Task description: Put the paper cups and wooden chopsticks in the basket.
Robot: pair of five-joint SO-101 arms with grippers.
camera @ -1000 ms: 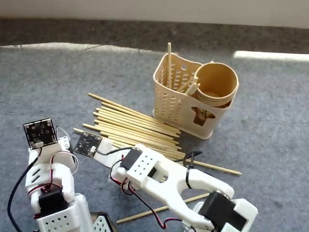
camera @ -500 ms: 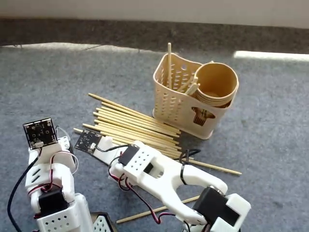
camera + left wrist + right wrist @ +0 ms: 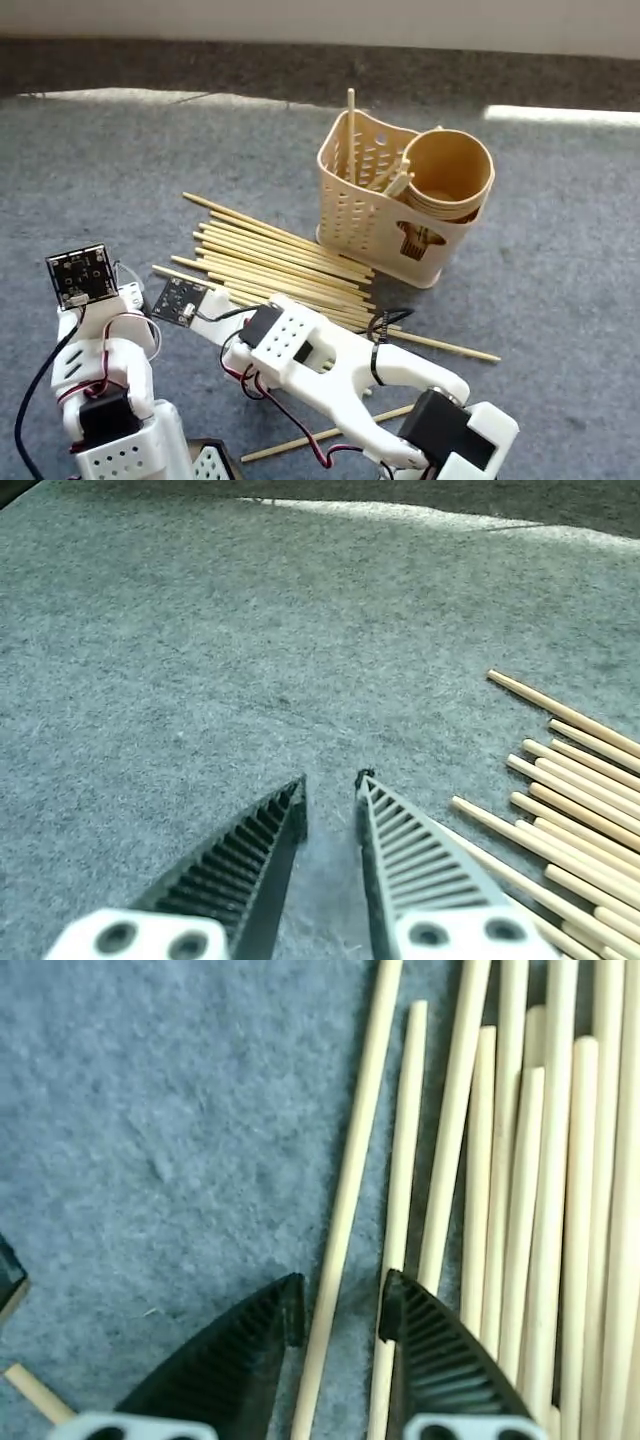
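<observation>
Grey carpet point(image 3: 560, 300) covers the whole work surface.

Item 1, nearest: the left gripper point(image 3: 331, 780) hangs well above bare carpet. Its fingers are a little apart and hold nothing. The ends of the loose chopsticks lie off to one side of it, not touching.

Item 2: the right gripper point(image 3: 338, 1310) is down at the near end of the chopstick pile point(image 3: 280, 265). Its fingers are apart and a single chopstick point(image 3: 350, 1180) lies in the gap between them, unclamped. Whether either finger touches it, I cannot tell.

Item 3: a stray chopstick point(image 3: 325, 437) lies apart from the pile on the near side, partly under the right arm. A second stray point(image 3: 455, 349) pokes out past that arm, toward the basket side.

Item 4, farthest: the basket point(image 3: 365, 215) stands upright just beyond the pile. The stacked paper cups point(image 3: 450, 170) sit in one side of it, leaning slightly. Several chopsticks stand in the other side, and one tall stick point(image 3: 351, 115) rises well above the rim.
</observation>
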